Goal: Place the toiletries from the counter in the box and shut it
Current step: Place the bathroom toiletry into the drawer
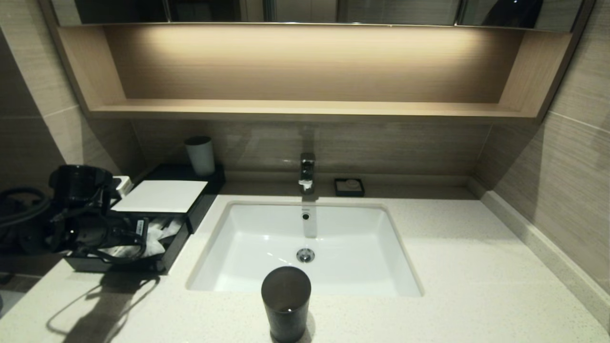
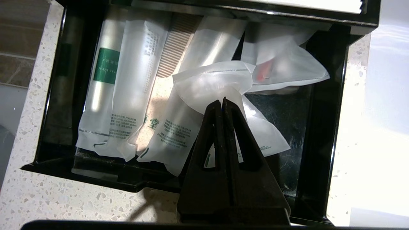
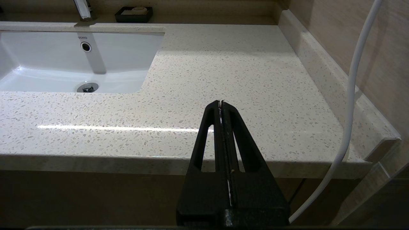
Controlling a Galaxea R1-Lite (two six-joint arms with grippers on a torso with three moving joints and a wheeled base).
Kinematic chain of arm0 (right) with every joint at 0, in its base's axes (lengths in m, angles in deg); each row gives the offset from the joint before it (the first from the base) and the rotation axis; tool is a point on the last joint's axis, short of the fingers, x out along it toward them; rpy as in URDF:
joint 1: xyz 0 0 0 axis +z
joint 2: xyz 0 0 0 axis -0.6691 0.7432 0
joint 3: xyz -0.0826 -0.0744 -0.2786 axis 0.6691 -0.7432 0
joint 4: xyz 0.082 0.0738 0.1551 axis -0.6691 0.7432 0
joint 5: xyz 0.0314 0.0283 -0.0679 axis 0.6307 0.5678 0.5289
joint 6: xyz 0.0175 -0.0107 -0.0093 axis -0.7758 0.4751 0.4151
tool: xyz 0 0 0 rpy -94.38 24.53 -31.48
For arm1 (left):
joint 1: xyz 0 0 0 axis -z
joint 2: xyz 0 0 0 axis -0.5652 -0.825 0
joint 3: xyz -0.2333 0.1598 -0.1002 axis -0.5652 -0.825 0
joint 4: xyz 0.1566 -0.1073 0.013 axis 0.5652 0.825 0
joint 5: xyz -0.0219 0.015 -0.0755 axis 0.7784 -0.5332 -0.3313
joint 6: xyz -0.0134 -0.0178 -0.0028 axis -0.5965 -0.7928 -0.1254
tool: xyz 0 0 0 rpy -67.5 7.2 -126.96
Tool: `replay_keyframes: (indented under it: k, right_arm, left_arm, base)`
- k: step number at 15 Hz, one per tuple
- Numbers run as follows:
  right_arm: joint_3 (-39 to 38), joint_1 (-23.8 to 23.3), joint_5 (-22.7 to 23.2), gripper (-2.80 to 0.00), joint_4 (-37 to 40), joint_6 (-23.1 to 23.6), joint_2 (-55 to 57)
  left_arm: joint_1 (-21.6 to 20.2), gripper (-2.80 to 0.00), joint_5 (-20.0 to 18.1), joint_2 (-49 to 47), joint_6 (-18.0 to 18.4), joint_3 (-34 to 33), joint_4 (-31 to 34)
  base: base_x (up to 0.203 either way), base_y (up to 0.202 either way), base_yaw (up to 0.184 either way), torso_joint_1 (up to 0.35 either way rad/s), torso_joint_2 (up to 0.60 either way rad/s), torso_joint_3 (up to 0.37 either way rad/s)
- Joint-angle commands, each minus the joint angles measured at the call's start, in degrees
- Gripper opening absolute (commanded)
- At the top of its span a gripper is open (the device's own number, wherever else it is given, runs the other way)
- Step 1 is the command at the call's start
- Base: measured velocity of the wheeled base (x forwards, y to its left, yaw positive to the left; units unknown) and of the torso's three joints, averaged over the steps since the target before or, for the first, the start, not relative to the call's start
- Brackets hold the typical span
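Tumbler (image 1: 286,301) before basin (image 1: 267,233), left gripper (image 2: 222,101) over drawer (image 2: 319,134) packets (image 2: 127,95).

- The box's (image 1: 183,224) drawer stands pulled out over the worktop (image 1: 457,267), its inside crowded with wrapped toiletries (image 2: 134,95); only the dark floor at one side lies bare
- The left hand (image 2: 222,101), fingers pressed together, hangs over the drawer, just above the packets
- A dark cup (image 1: 286,302) stands before the basin (image 1: 267,238)
- The broad worktop right of the basin is unobstructed; the right hand (image 3: 221,103), fingers together, sits off its front edge
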Motion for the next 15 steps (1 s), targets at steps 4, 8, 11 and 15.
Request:
replay_keyframes:
  k: [4,8,11,15]
  right_arm:
    - [-0.09,0.01,-0.01,-2.8,-0.01,0.02,0.0]
    - [-0.09,0.01,-0.01,-2.8,-0.01,0.02,0.0]
    - [-0.09,0.01,-0.01,-2.8,-0.01,0.02,0.0]
    - [-0.08,0.01,-0.01,-2.8,-0.01,0.02,0.0]
  left_arm:
    - [-0.04,-2.8,-0.06,-1.32,-0.07,-0.31,-0.25]
    - [-0.04,-2.8,-0.08,-2.6,0.02,-0.57,-0.43]
    - [0.05,-2.8,-0.15,-3.11,0.02,-0.59,-0.52]
    - [0.05,-2.8,-0.06,-3.78,0.06,-0.39,-0.52]
  base:
    - [0.0,0.0,0.0,0.0,0.0,0.0]
    - [0.0,0.0,0.0,0.0,0.0,0.0]
    - [0.0,0.0,0.0,0.0,0.0,0.0]
    - [0.0,0.0,0.0,0.0,0.0,0.0]
